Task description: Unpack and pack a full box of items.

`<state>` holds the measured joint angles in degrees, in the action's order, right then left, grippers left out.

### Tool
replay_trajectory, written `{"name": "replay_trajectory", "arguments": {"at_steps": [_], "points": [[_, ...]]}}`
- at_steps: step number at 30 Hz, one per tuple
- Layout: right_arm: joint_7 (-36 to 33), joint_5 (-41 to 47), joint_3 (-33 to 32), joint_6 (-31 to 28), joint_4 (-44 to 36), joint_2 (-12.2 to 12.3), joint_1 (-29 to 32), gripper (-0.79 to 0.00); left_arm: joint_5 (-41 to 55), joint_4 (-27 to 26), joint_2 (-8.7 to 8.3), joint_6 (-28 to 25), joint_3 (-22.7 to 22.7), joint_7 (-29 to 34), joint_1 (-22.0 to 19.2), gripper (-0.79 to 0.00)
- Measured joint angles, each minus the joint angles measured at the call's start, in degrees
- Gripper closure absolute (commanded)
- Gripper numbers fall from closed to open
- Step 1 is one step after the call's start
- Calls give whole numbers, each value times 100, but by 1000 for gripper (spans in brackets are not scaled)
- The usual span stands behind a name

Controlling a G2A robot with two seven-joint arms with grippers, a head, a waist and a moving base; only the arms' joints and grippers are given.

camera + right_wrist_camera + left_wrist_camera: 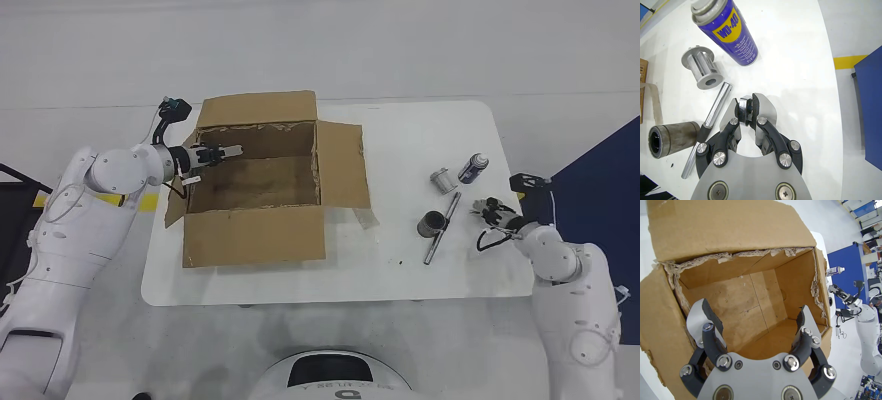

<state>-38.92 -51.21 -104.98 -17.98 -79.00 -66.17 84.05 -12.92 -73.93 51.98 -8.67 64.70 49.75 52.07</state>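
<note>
An open cardboard box [255, 235] stands on the left half of the white table, and its inside [738, 306] holds nothing. My left gripper [225, 152] [753, 306] hangs open over the box's left rim, nothing between its fingers. To the right lie a blue spray can [473, 167] [728, 32], a flanged metal spool [440, 180] [702, 70], a dark bearing sleeve [432, 222] [672, 138] and a steel rod [442, 228] [715, 109]. My right gripper [490, 210] [745, 100] is shut on a small metal fitting [743, 111], just above the table beside the rod.
The box's flaps [342, 165] [715, 237] are folded outward with torn edges. A strip of tape [655, 102] trails off the right flap. Bare table [400, 130] [800, 75] lies right of the items, up to the table's curved edge. A blue panel [870, 106] stands beyond.
</note>
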Motion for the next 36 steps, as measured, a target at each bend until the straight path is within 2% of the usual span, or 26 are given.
{"name": "replay_trajectory", "arguments": {"at_steps": [1,3,6,7,9,11,15,17,23,27,28,29,30,33,36], "points": [[0,-4,-2,-3,-8,7,18,0,0,0,0,0,0,0,0,-785],[-5,-14,1,-8,-38,17,51,-62,0,0,0,0,0,0,0,-785],[-98,-79,65,46,-93,30,83,-74,0,0,0,0,0,0,0,-785],[-142,-121,118,85,-113,31,80,-105,0,0,0,0,0,0,0,-785],[-173,-169,193,146,-149,32,77,-259,0,0,0,0,0,0,0,-785],[-166,-161,229,206,-203,33,97,-339,0,0,0,0,0,0,0,-785],[-144,-128,216,310,-332,44,183,-379,0,0,0,0,0,0,0,-785],[-139,-120,210,376,-401,50,235,-459,0,0,0,0,0,0,0,-785],[170,85,54,502,-846,54,555,-496,0,0,0,0,0,0,0,-785],[638,485,-219,412,-1366,40,1026,-477,0,0,0,0,0,0,0,-785],[792,618,-307,328,-1536,34,1202,-493,0,0,0,0,0,0,0,-785],[920,714,-380,256,-1665,28,1347,-674,0,0,0,0,0,0,0,-785],[1061,805,-452,192,-1789,21,1495,-785,0,0,0,0,0,0,0,-785],[1550,1032,-607,76,-2093,-8,1906,-785,0,0,0,0,0,0,0,-785],[1565,1041,-609,72,-2101,-10,1916,-785,0,0,0,0,0,0,0,-785]]}}
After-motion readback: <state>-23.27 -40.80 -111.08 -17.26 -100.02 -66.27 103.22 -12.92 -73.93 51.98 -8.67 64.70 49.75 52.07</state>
